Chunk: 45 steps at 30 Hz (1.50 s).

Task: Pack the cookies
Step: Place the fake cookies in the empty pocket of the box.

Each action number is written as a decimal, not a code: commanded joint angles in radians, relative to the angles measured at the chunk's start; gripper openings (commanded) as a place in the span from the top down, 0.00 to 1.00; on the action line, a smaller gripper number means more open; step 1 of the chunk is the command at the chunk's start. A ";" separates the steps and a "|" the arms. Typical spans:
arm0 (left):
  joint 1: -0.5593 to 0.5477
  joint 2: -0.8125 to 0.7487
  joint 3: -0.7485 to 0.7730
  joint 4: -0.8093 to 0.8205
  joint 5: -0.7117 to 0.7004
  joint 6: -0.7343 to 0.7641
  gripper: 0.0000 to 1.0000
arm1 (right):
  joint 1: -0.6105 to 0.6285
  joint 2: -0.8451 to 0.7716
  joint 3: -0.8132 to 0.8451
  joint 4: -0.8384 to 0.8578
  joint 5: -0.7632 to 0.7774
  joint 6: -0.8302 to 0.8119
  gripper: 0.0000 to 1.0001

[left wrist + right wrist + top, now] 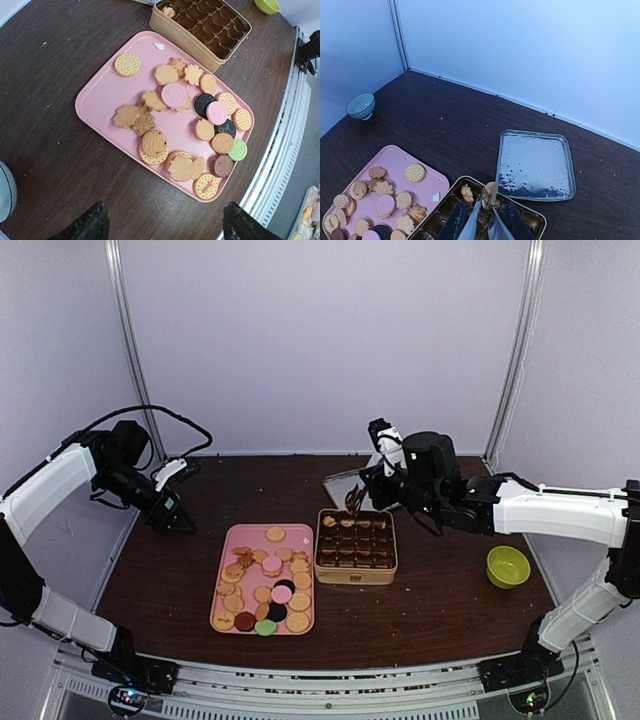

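Well, most cookies (264, 585) lie on the pink tray (245, 537) just left of the gold tin (356, 576). Farther left of the tin, my left gripper (178, 514) hangs wide open. Over the tin's far edge, my right gripper (354, 502) pinches one tan cookie (490, 189).

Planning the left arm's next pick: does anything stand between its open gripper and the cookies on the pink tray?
Nothing visible does. The left gripper hangs open beside the pink tray, with only bare table between it and the cookies. Several cookies overlap each other, though.
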 commanded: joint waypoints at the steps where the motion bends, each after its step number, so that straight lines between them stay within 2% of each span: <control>1: 0.008 -0.002 0.027 -0.010 0.015 0.012 0.19 | -0.017 0.019 0.036 0.020 -0.021 -0.027 1.00; 16: 0.008 0.004 0.025 -0.011 0.020 0.018 0.20 | -0.043 0.101 0.085 0.011 -0.048 -0.062 1.00; 22: 0.008 0.004 0.023 -0.012 0.025 0.018 0.20 | -0.042 0.089 0.084 -0.015 -0.111 -0.075 1.00; 29: 0.009 0.004 0.021 -0.016 0.027 0.022 0.21 | -0.044 0.070 0.084 -0.056 -0.128 -0.136 1.00; 37: 0.008 0.004 0.026 -0.016 0.029 0.019 0.21 | -0.054 0.104 0.164 -0.136 -0.158 -0.204 1.00; 45: 0.008 0.004 0.027 -0.023 0.029 0.021 0.21 | -0.061 0.139 0.211 -0.170 -0.218 -0.209 0.91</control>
